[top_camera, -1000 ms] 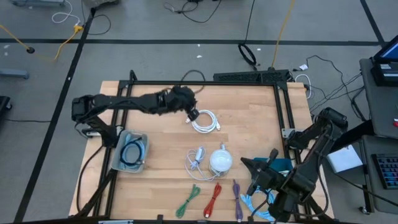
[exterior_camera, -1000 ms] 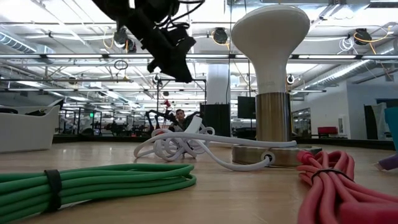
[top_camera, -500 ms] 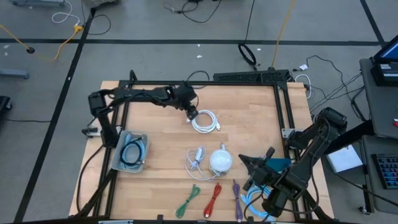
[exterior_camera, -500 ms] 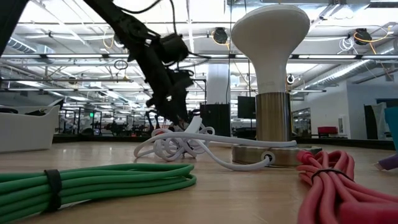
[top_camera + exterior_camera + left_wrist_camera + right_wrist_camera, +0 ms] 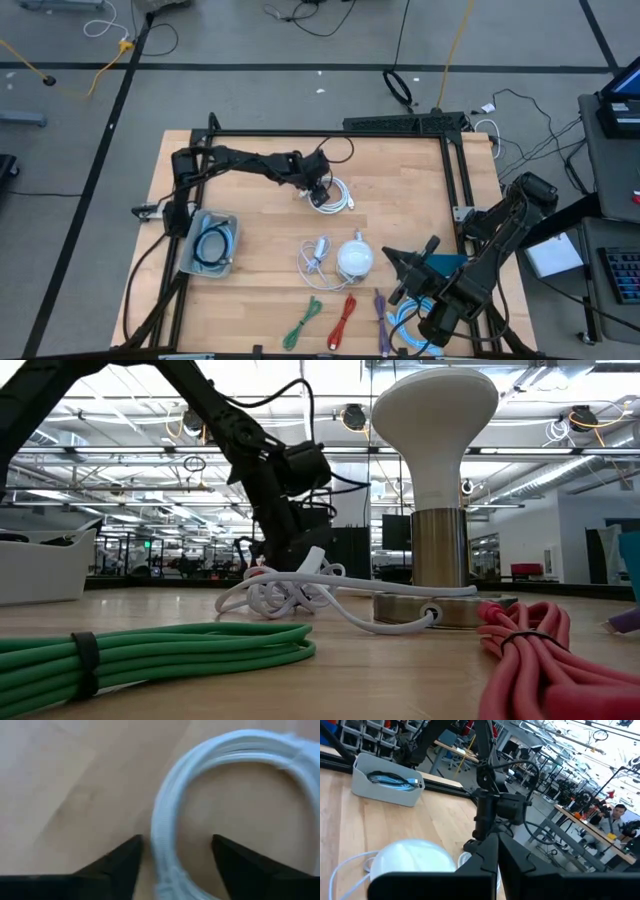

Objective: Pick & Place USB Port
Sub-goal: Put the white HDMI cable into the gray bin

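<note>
A white coiled cable (image 5: 331, 196) lies flat on the wooden table, far of centre; it also shows in the low view (image 5: 285, 590). My left gripper (image 5: 318, 188) has reached across from the table's left and is low over the coil's left part, open. In the left wrist view the left gripper (image 5: 175, 862) has one finger inside the loop and one outside, with a strand of the white coil (image 5: 162, 835) between them; I see no touch. My right gripper (image 5: 393, 266) waits shut at the near right, its shut fingers (image 5: 497, 855) pointing toward the table's left.
A grey bin (image 5: 208, 245) with a dark blue cable stands at the left. A white dome lamp (image 5: 354, 258) with its cord sits near centre. Green (image 5: 303, 322), red (image 5: 345, 315), purple (image 5: 381, 314) and light blue (image 5: 410, 330) cable bundles line the near edge.
My left gripper has come down from well above the table to the white coil's left part. The coil has stayed where it was.
</note>
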Controlling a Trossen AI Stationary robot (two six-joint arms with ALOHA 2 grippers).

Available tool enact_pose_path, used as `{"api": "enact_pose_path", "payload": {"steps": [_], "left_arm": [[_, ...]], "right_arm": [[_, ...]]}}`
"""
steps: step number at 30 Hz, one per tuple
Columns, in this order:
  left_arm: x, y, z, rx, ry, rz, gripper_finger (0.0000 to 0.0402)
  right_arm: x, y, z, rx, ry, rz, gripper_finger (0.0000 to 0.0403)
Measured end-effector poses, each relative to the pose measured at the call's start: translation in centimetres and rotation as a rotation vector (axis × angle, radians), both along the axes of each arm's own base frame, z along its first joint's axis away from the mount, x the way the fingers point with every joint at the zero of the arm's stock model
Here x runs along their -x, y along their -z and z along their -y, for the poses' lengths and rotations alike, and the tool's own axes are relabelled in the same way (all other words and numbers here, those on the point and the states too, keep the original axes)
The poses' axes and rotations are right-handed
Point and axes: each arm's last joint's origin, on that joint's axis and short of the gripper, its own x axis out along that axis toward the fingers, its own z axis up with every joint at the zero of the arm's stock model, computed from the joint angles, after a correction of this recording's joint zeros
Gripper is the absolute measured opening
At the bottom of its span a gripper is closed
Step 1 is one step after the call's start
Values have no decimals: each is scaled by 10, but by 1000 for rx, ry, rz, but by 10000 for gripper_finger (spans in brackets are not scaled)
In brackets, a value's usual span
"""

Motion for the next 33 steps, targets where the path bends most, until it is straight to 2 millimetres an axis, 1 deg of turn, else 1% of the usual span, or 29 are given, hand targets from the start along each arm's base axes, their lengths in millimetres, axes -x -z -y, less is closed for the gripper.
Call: {"api": "enact_pose_path", "payload": {"steps": [2, 3, 5, 6, 7, 9, 11, 13, 16, 20, 22, 24, 26, 30, 31, 33], "left_arm": [[0, 3, -1, -9, -16, -22, 186], [1, 4, -1, -9, -24, -32, 153], [2, 5, -1, -11, -26, -47, 73], [3, 3, 0, -15, -12, -51, 41], [4, 1, 0, -21, -21, -51, 34], [6, -5, 2, -52, -60, -59, 34], [14, -19, 4, -85, -96, -87, 34], [19, -42, 6, -137, -141, -51, 34], [35, -83, 15, -211, -199, -24, 34], [69, -142, 46, -271, -223, 34, 34], [98, -171, 62, -266, -267, 60, 34], [131, -191, 79, -243, -334, 68, 34], [163, -205, 96, -207, -396, 63, 34], [224, -216, 124, -117, -537, -23, 34], [235, -216, 130, -98, -570, -45, 34], [242, -213, 142, -19, -562, -2, 34]], "right_arm": [[0, 1, 0, -2, 0, 1, 0], [0, 2, 0, 0, 0, 0, 0], [0, 1, 0, -1, 0, 2, 0], [0, 1, 0, -1, 0, 2, 0], [0, 1, 0, -2, 0, 3, 0], [0, 1, 0, -4, 0, 6, 0], [-1, 1, -1, -10, 1, 12, 0], [-1, 1, -1, -19, 1, 19, 0], [-2, 0, -2, -33, 2, 34, 0], [-3, 0, -3, -48, 3, 44, 0], [-3, 0, -4, -61, 2, 54, 0], [-3, 4, -3, -61, 2, 55, 0], [-2, 7, -3, -57, 2, 51, 0], [-6, 13, 2, -62, 22, 57, 0], [-8, 13, 3, -59, 28, 55, 0], [-11, 13, 5, -65, 40, 59, 0]]}}
